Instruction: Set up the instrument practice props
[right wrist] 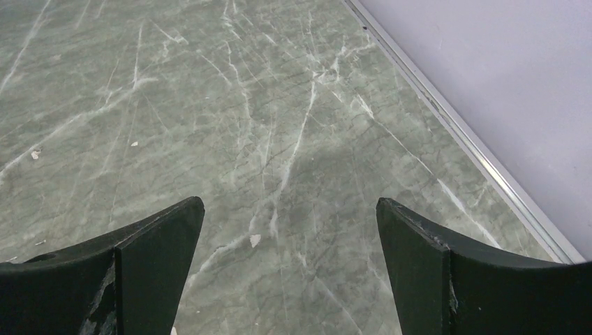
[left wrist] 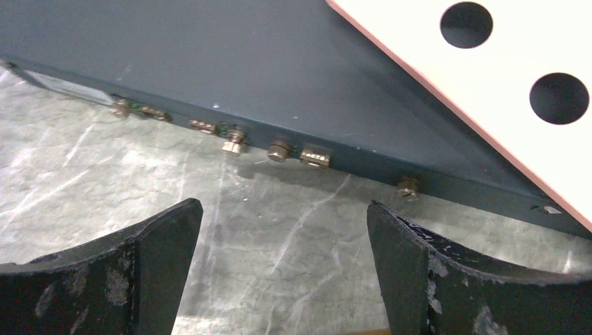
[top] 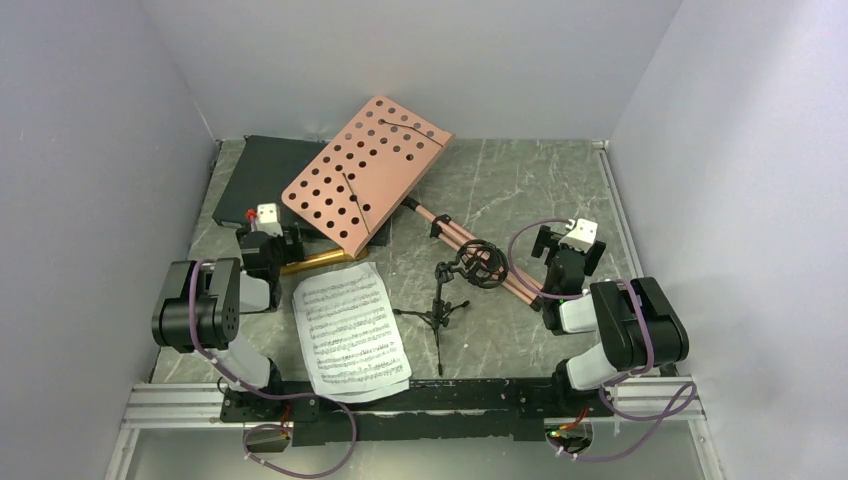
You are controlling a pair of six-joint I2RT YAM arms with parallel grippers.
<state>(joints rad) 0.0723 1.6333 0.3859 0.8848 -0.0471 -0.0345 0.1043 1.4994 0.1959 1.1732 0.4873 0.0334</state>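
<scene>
The pink-copper perforated music stand [top: 365,170] lies tilted over at the back. Its folded tripod legs [top: 470,250] stretch toward the right. One white sheet-music page [top: 350,330] lies flat at the front; I cannot tell whether a second lies under it. The gold microphone [top: 315,262] pokes out from under the stand's near edge. The small black mic stand [top: 462,280] stands upright, ring mount up. My left gripper [top: 262,225] [left wrist: 285,230] is open and empty just before the stand's plate [left wrist: 502,84]. My right gripper [top: 572,238] [right wrist: 290,230] is open and empty over the marble table [right wrist: 265,125].
A flat black box [top: 262,178] lies at the back left under the music stand; its connector edge [left wrist: 279,150] faces my left gripper. Grey walls close in three sides. A metal rail [right wrist: 461,132] runs along the right wall.
</scene>
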